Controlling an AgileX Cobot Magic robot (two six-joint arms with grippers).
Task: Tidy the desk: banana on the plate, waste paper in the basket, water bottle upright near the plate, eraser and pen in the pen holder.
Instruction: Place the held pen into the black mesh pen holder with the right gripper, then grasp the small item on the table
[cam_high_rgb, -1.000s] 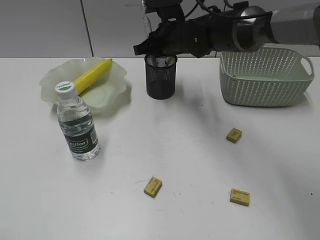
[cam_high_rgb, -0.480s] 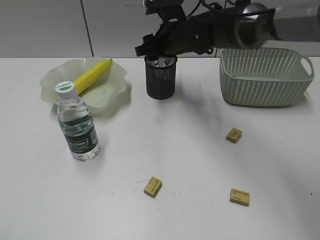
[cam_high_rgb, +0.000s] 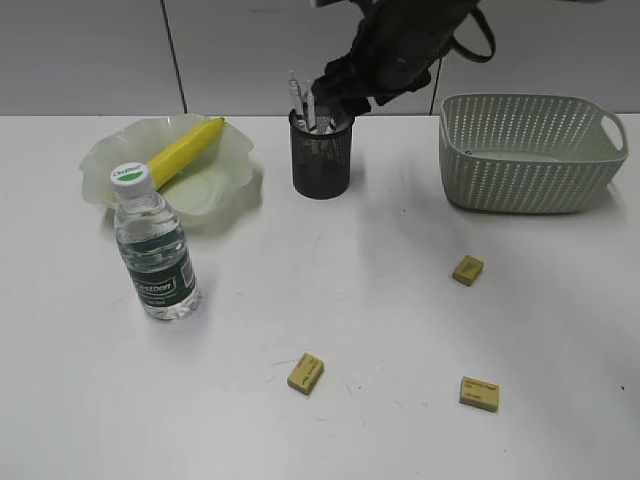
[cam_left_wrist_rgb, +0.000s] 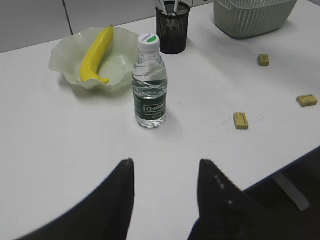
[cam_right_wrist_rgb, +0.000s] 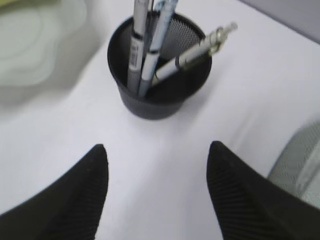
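Note:
A yellow banana (cam_high_rgb: 187, 148) lies on the pale green plate (cam_high_rgb: 110, 150). A water bottle (cam_high_rgb: 153, 245) stands upright in front of the plate. The black mesh pen holder (cam_high_rgb: 321, 155) holds three pens (cam_right_wrist_rgb: 150, 45). Three yellow erasers lie on the table: one (cam_high_rgb: 306, 373) at front middle, one (cam_high_rgb: 468, 270) at right, one (cam_high_rgb: 480, 393) at front right. My right gripper (cam_right_wrist_rgb: 157, 147) is open and empty, above and just in front of the pen holder. My left gripper (cam_left_wrist_rgb: 165, 162) is open and empty, high over the table in front of the bottle. No waste paper is in view.
A pale green basket (cam_high_rgb: 530, 150) stands at the back right. A wall runs behind the table. The table's front edge shows in the left wrist view (cam_left_wrist_rgb: 280, 165).
My right arm has opened its gripper above the pen holder. Pens now stand visible in the holder.

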